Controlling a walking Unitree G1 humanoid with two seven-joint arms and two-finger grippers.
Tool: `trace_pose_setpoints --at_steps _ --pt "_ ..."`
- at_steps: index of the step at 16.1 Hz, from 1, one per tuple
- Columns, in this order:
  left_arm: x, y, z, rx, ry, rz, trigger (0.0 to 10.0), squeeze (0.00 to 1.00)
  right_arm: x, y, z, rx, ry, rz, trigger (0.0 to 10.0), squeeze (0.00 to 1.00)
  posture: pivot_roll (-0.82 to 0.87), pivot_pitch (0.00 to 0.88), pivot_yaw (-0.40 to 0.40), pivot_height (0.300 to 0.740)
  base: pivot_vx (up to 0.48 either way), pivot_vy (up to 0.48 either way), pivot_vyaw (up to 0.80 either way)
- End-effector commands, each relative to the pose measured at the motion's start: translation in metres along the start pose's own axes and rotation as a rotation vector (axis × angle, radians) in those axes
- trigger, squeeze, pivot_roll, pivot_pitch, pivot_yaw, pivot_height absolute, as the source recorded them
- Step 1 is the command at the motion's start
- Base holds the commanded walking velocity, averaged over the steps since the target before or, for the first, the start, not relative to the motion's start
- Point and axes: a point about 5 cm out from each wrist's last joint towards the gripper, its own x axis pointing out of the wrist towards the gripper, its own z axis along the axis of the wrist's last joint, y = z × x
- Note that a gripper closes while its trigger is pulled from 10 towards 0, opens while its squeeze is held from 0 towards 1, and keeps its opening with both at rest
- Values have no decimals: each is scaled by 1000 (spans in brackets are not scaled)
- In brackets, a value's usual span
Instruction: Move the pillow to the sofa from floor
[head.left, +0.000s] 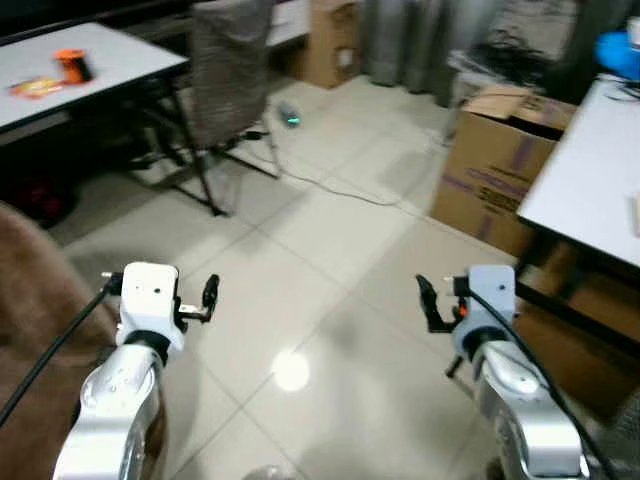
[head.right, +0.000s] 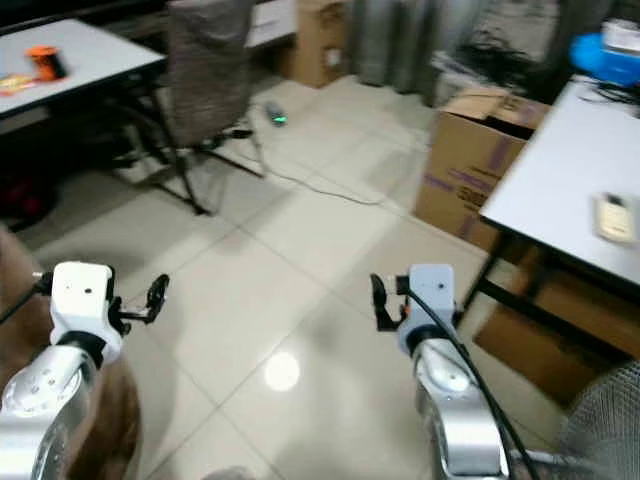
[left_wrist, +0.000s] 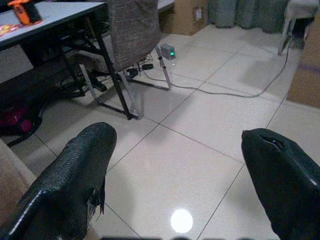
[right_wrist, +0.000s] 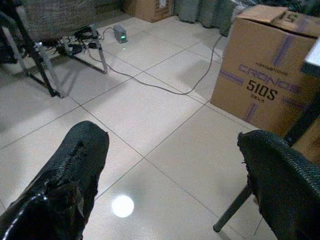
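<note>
Left gripper (left_wrist: 175, 185): the two black fingers are standing wide apart with nothing between them, and the silver arm is reaching forward above the glossy pale tiled floor (head.left: 330, 250).
Right gripper (right_wrist: 175, 185): its fingers are likewise spread open and holding nothing, hanging over the same tiles, near the dark metal leg of the white table on the right (head.left: 590, 180).
Brown soft mass (head.left: 35, 330): a fuzzy brown upholstered surface is showing at the left edge, below the left arm; I cannot tell whether it is the sofa or the pillow.
Pillow: no object that can be surely called a pillow is lying on the visible tiles, so its look and place cannot be told.
Floor: a bright lamp reflection is shining between the two arms, and a grey cable (head.left: 340, 190) is trailing across the tiles.
Grey fabric chair (head.left: 225, 70): standing upright beside the white desk on the left (head.left: 90, 60), which is carrying a small orange object (head.left: 72, 65).
Brown cardboard box with purple print (right_wrist: 265, 75): resting on the tiles just beside the right table.
</note>
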Motion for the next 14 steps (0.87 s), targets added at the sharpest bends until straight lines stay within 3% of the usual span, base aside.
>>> trace_pose_setpoints --at_steps 1,4,8,14 --pt "0 2 -4 -1 19 18 10000 0 1 5 4 -4 -15 11 10000 1000 -34 0 -10 740 0 0 800" --pt "1 -1 -7 43 43 -11 10000 0 2 7 0 -14 11 18 10000 1000 -29 0 -11 740 0 0 800" --pt "-1 -3 -9 11 48 1 10000 0 2 9 2 -34 1 26 10000 1000 -33 0 -12 740 0 0 800" --pt "0 -6 -1 46 6 -5 10000 0 3 7 2 -47 1 9 10000 1000 -34 0 -10 740 0 -53 800"
